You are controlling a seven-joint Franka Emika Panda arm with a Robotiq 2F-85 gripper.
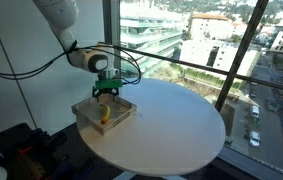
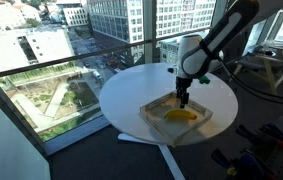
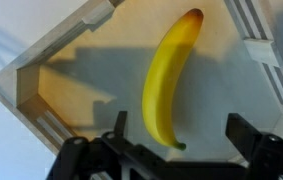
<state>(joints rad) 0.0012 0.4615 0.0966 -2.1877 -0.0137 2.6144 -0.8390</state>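
Jaws stand released and spread wide on the gripper (image 3: pixel 179 130), with nothing between them. In the wrist view the two dark fingers (image 3: pixel 119 124) show at the bottom edge, one on either side of the stem end of the banana (image 3: pixel 171 78), above it and not touching it. The banana lies flat on the floor of the wooden tray (image 3: pixel 31 92), alone in it and roughly in the tray's middle. Its curved body runs across the tray floor, and its brownish tip lies close to one tray wall.

In both exterior views the gripper (image 1: pixel 104 92) (image 2: pixel 183 99) hangs pointing straight down just above the tray (image 1: pixel 85 107) (image 2: pixel 152 112), directly over the banana (image 1: pixel 105 114) (image 2: pixel 180 115). Whether its fingertips dip below the tray's rim cannot be told. The tray sits on a round white table (image 1: pixel 176 125) (image 2: pixel 131 88), near the table's edge. Beyond the tray, a glass wall (image 1: pixel 211 40) gives onto city buildings (image 2: pixel 121 20).
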